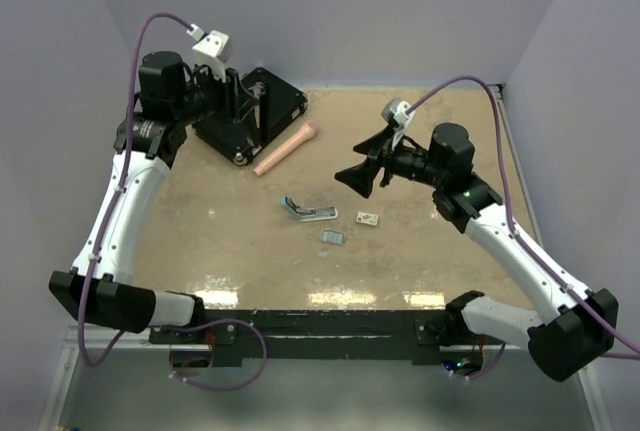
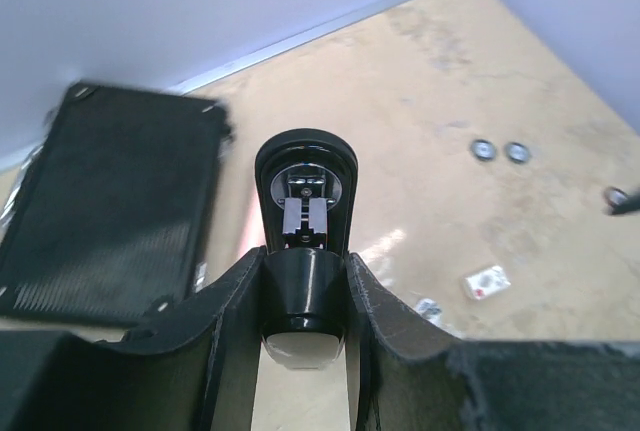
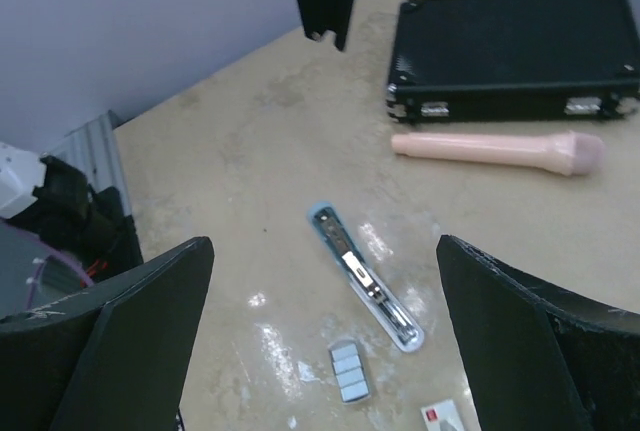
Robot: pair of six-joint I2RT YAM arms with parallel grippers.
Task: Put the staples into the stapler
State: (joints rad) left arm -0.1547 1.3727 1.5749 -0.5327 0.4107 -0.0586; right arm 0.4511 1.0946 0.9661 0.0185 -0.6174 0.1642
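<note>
While the staples (image 3: 347, 371) lay loose on the bench (image 3: 250, 131), just beside one end of the pale-blue stapler (image 3: 365, 276) but not touching it, the task seemed to stand before the pick-up step, with nothing yet loaded; that stapler lay opened, its channel facing up, so it looked ready to take the strip; the next move would be for the right hand to close on what the left hand held; a later one would call for a fine pinch across the narrow sides of that small ribbed block, which sat flat and offered little to grip, then a level carry to the channel; a skewed grip could well tip or drop it; the right hand (image 3: 325, 243) hung above and short of both, its fingers spread as wide as they go, holding nothing, the arm reaching in from the right toward the bench's middle; the left hand (image 2: 303, 271) was raised at the far left, by the black case (image 2: 110, 211), partly closed and clamped on a black stapler (image 2: 305, 201) that it held upright off the bench, nose pointing away from the wrist
</note>
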